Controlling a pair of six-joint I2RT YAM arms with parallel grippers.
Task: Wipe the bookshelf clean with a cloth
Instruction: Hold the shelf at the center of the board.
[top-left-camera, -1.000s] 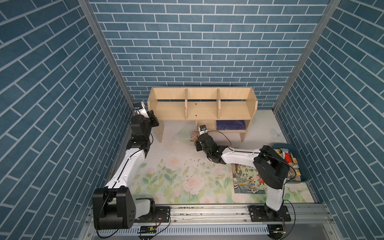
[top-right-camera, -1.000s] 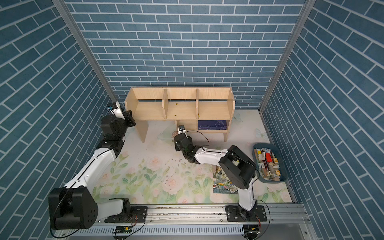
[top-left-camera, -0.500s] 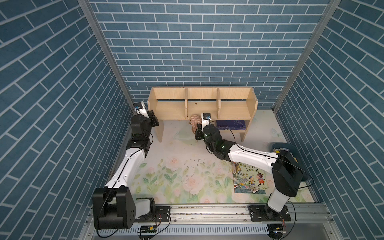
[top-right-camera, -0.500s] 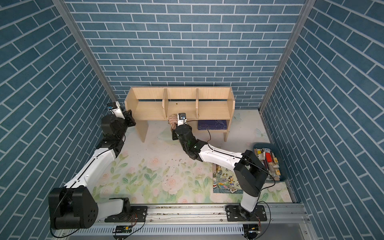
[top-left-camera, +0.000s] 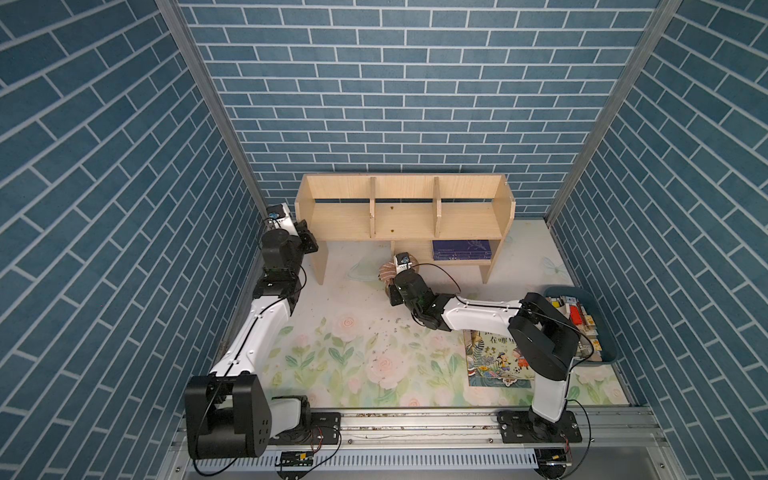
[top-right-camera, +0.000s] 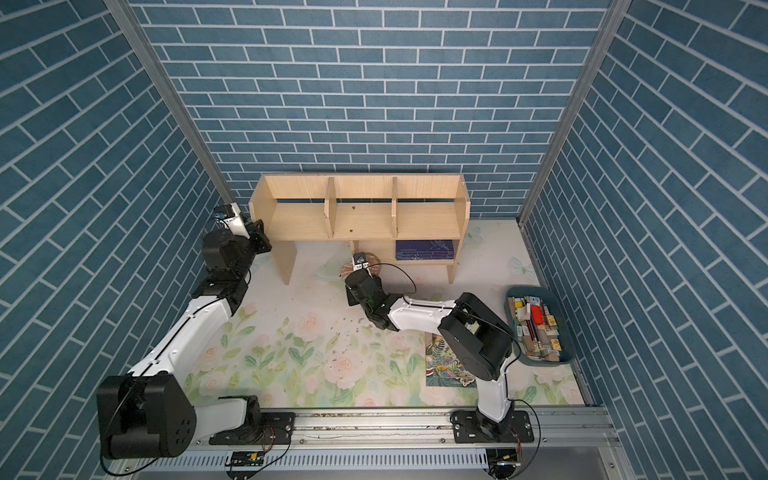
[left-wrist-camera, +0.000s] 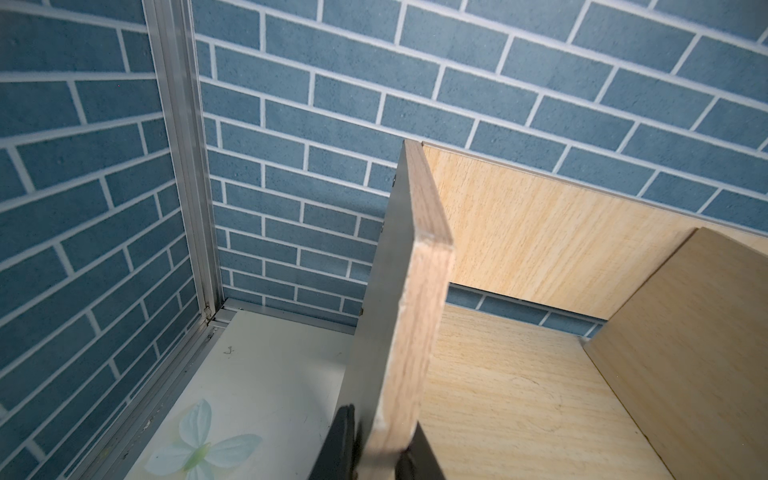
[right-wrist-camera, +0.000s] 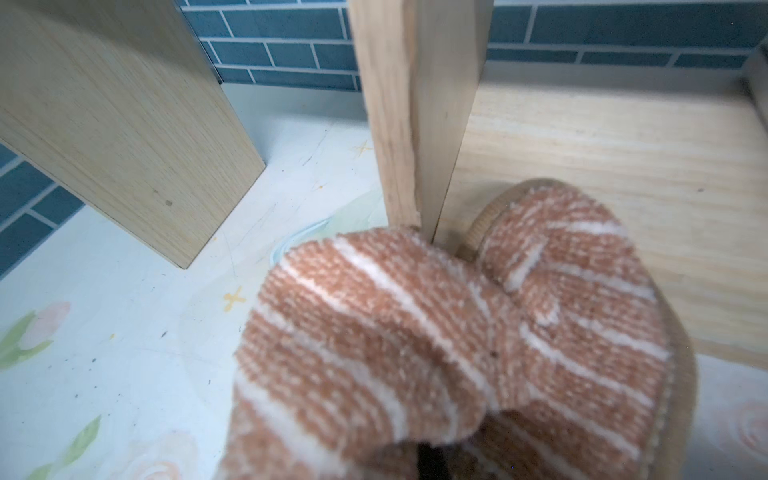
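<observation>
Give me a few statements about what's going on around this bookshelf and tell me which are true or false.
1. The right fingers hold the striped cloth. True.
2. The left fingers clamp a side panel of the bookshelf. True.
3. A blue book stands in the middle upper compartment. False: it lies flat in the lower cubby.
4. The picture book is in the bin. False: it lies on the mat beside it.
</observation>
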